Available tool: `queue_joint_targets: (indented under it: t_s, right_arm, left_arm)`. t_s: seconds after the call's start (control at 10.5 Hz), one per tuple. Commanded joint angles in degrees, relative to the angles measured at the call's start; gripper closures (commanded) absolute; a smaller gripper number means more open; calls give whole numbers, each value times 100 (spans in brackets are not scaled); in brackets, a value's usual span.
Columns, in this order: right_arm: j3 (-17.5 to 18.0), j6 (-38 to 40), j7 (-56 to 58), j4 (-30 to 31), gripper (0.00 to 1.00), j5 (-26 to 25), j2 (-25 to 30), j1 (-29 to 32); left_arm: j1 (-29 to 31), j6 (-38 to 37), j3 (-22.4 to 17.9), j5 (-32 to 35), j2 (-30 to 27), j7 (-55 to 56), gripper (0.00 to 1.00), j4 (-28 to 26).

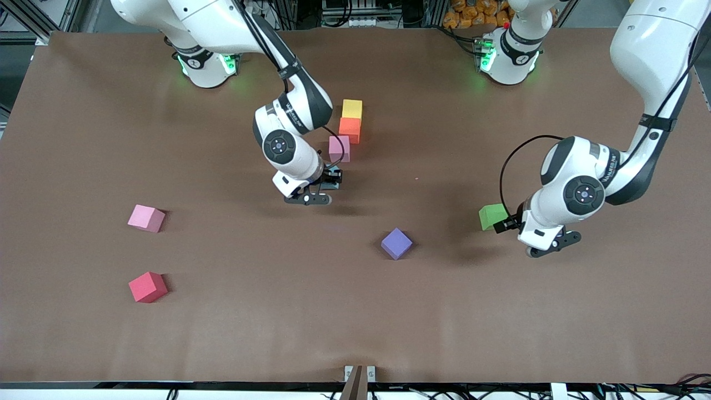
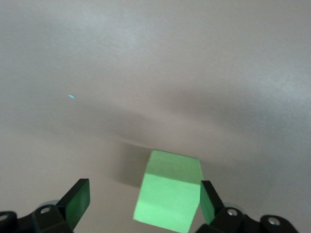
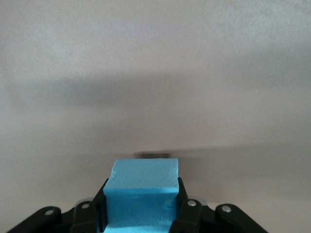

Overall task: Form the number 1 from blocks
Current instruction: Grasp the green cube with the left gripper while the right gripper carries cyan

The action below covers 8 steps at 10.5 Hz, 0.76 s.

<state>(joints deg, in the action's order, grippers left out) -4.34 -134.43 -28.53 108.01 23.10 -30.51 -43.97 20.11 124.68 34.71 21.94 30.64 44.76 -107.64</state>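
Observation:
A yellow block [image 1: 352,109], an orange block [image 1: 350,129] and a pink block [image 1: 339,148] lie in a line running toward the front camera. My right gripper [image 1: 331,180] [image 3: 141,199] hangs just past the pink end of that line, shut on the light blue block [image 3: 143,179]. The green block [image 1: 492,216] [image 2: 170,191] rests on the table toward the left arm's end. My left gripper [image 1: 508,222] [image 2: 143,201] is open above it, not yet touching the block. Loose on the table are a purple block [image 1: 396,243], a second pink block [image 1: 146,218] and a red block [image 1: 148,286].
The brown table [image 1: 266,322] carries only the blocks. Both arm bases stand along the edge farthest from the front camera. A small metal bracket [image 1: 359,373] sits at the table's nearest edge.

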Motion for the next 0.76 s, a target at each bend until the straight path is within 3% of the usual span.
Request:
queue_joint_targets:
  t_s: [0.0,0.38,0.67]
  right_arm:
    - [-50,-48,-232,115,58,89,54,-225]
    - [-137,-110,-267,115,55,54,-95,-577]
    - [-138,-128,-276,106,51,54,-113,-622]
  left_arm:
    - [204,381,229,82,-137,59,0,-389]
    - [204,1004,238,135,-137,164,0,-863]
    - [169,1023,238,161,-76,165,0,-882]
